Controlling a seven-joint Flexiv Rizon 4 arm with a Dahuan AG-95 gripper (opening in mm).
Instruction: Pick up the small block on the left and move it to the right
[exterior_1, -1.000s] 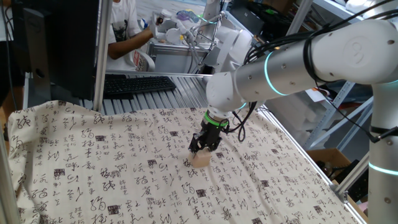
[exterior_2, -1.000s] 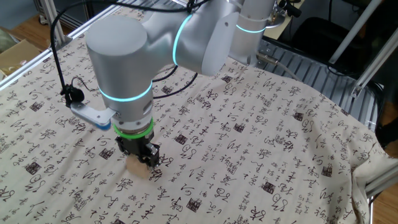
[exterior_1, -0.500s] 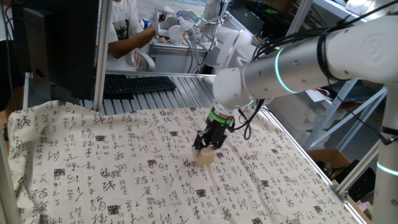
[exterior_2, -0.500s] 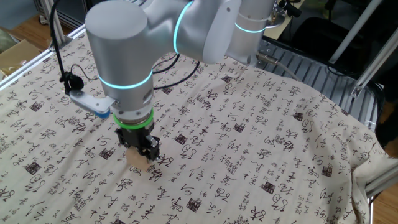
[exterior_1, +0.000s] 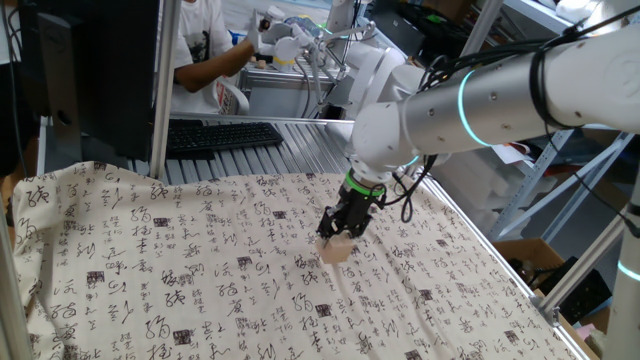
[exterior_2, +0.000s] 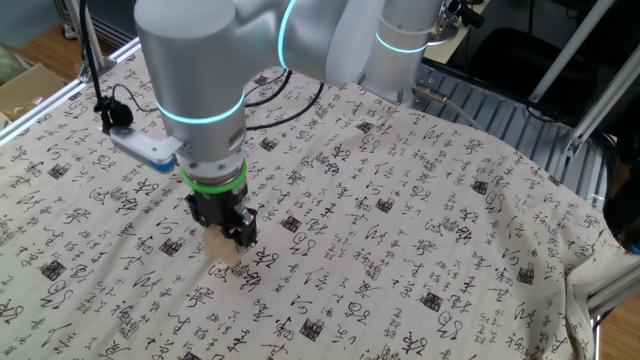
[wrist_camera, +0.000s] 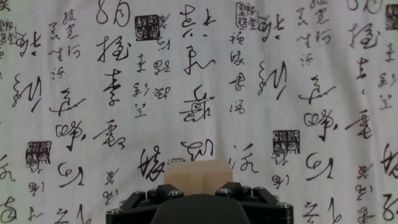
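The small block is a plain light tan wooden cube held between my black gripper's fingertips, a little above the calligraphy-printed cloth. In the other fixed view the block pokes out below the gripper. In the hand view the block shows at the bottom centre, just above the gripper body, with the cloth beneath. The gripper is shut on the block.
The cloth covers the table. A black keyboard and metal rollers lie at the far edge, with a person beyond. A metal post stands at the back left. The cloth's right edge drops off.
The gripper with the block has moved to the right and lifted slightly off the cloth across the three moments. It stays shut on the block.
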